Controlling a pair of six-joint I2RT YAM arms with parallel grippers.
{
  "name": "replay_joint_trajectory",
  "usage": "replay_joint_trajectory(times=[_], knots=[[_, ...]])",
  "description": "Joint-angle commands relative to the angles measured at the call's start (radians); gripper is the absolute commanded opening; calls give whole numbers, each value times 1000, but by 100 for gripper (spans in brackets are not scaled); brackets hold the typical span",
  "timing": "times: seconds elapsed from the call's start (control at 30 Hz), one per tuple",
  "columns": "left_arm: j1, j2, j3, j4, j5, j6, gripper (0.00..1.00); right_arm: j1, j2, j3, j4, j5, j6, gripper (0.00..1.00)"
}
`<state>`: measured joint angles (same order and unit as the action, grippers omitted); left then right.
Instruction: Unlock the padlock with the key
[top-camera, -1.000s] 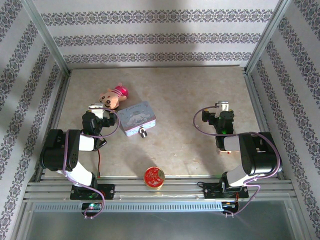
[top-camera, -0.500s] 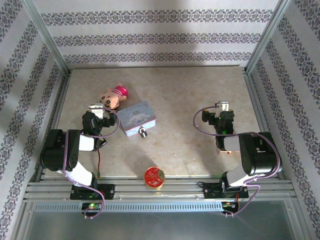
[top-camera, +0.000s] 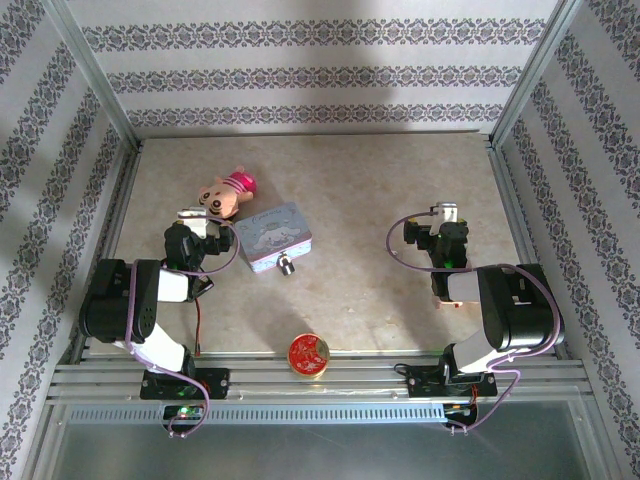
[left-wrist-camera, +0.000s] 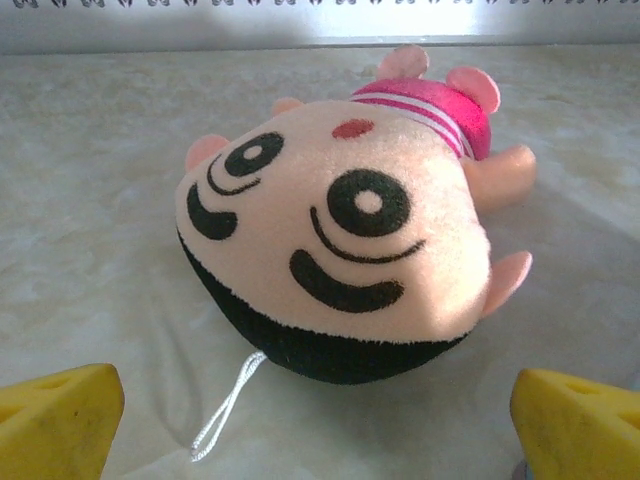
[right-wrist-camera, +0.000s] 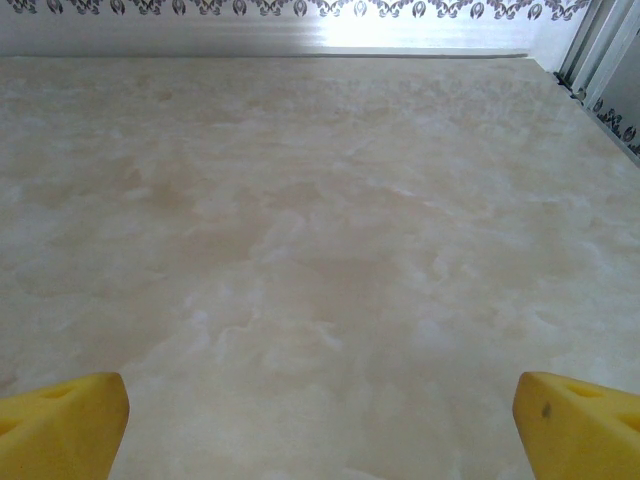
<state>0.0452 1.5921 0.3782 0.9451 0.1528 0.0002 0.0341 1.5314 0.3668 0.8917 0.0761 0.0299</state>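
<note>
Top view: padlock (top-camera: 287, 265) lies on the marbled table (top-camera: 380, 180), small, dark and silvery, touching or just beside the near edge of the pale blue cartoon tin (top-camera: 273, 236). At this size I cannot tell whether a key sits in it. Tin lies flat, left of centre. Plush toy (top-camera: 226, 195) lies just beyond the tin's far-left corner. Round red disc (top-camera: 309, 354) sits at the near edge of the table, between the two arm bases, well apart from the padlock. Left gripper (top-camera: 193, 216) is left of the tin and just near of the plush toy, pointing toward the far wall. Left wrist view: left gripper (left-wrist-camera: 318, 425) is spread wide, yellow fingertips (left-wrist-camera: 60, 420) at the two lower corners, nothing between them; the plush toy (left-wrist-camera: 340, 230) lies ahead on its back, face toward the camera, with a white cord loop (left-wrist-camera: 228, 405) trailing from its dark underside. Right gripper (top-camera: 443, 213) is over the right half of the table, well apart from the padlock. Right wrist view: right gripper (right-wrist-camera: 320, 425) is likewise wide apart and holds nothing, bare table (right-wrist-camera: 320, 220) ahead.
</note>
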Motion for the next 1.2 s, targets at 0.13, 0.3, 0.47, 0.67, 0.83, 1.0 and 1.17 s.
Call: replay_joint_trajectory(times=[0.13,0.3,0.47,0.67,0.83,1.0,1.17], knots=[[-8,-163,15,-139,-24,-5,99,-13,-103,20,-42,0,10,98],[-8,-309,2,-237,-97,-58,99,-13,-232,32,-183,30,26,98],[-8,-446,-20,-315,-124,-141,99,-10,-362,104,-460,56,70,98],[-10,-610,9,-523,-66,-245,99,31,-506,140,-731,78,113,96],[-13,-714,14,-651,3,-372,99,94,-566,197,-1006,91,188,81],[-69,-830,16,-840,-3,-444,99,171,-511,297,-1298,80,280,63],[-162,-985,-42,-933,-69,-539,99,233,-479,304,-1346,57,349,57]])
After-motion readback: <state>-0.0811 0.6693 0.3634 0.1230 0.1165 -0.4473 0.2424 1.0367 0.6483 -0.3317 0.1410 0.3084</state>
